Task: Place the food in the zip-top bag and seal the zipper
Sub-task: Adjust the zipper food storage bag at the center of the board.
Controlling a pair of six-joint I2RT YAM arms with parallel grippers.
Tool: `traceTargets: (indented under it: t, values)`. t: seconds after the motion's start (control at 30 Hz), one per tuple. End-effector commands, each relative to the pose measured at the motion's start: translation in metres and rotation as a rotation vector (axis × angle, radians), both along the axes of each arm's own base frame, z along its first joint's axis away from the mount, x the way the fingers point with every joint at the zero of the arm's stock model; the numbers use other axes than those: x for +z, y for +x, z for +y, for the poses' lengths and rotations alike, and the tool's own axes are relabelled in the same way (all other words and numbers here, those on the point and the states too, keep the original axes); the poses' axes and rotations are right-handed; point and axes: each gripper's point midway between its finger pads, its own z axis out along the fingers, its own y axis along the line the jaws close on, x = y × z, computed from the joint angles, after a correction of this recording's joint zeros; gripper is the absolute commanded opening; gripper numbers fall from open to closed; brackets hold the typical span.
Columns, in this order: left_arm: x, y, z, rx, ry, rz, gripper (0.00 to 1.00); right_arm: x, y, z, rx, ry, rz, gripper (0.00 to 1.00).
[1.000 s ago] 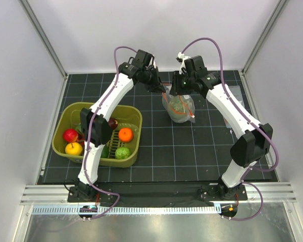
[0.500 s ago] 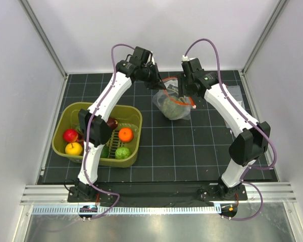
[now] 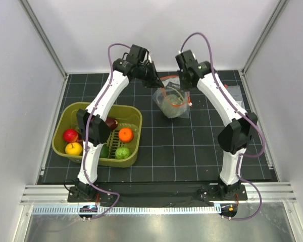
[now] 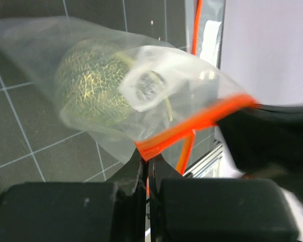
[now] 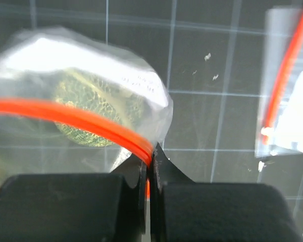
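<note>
The clear zip-top bag (image 3: 172, 105) hangs between my two grippers over the back of the mat, with a pale-green mottled round fruit (image 3: 170, 108) inside. My left gripper (image 3: 162, 89) is shut on the left end of the orange-red zipper (image 4: 192, 126). My right gripper (image 3: 186, 94) is shut on the zipper's other end (image 5: 81, 118). The fruit shows through the plastic in the left wrist view (image 4: 93, 83) and the right wrist view (image 5: 91, 116). My left gripper (image 4: 147, 157) and right gripper (image 5: 150, 151) each pinch the strip tightly.
The olive-green basket (image 3: 70, 109) stands at the left and holds a red fruit (image 3: 70, 135), a yellow one (image 3: 73, 148), an orange (image 3: 125, 134), a green one (image 3: 122, 152) and a dark red-purple one (image 3: 112, 123). A second clear bag (image 3: 235, 94) lies flat at the back right.
The bag has hardly moved. The right wrist has swung further back and turned. The left hold on the zipper is unchanged, and the right gripper has just closed on it.
</note>
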Motion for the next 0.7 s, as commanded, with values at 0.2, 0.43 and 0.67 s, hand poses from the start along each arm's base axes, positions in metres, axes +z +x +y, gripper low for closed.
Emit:
traceTargets:
  t: [0.2, 0.43, 0.67]
  values:
    - [0.056, 0.016, 0.027, 0.096, -0.117, -0.051, 0.00, 0.055, -0.076, -0.028, -0.116, -0.096, 0.116, 0.01]
    - [0.007, 0.022, 0.031, 0.118, -0.059, 0.022, 0.00, 0.044, -0.076, -0.016, -0.071, -0.022, 0.078, 0.07]
    - [-0.005, 0.022, 0.031, 0.088, -0.036, 0.021, 0.00, 0.031, -0.054, 0.003, -0.012, 0.003, 0.061, 0.50]
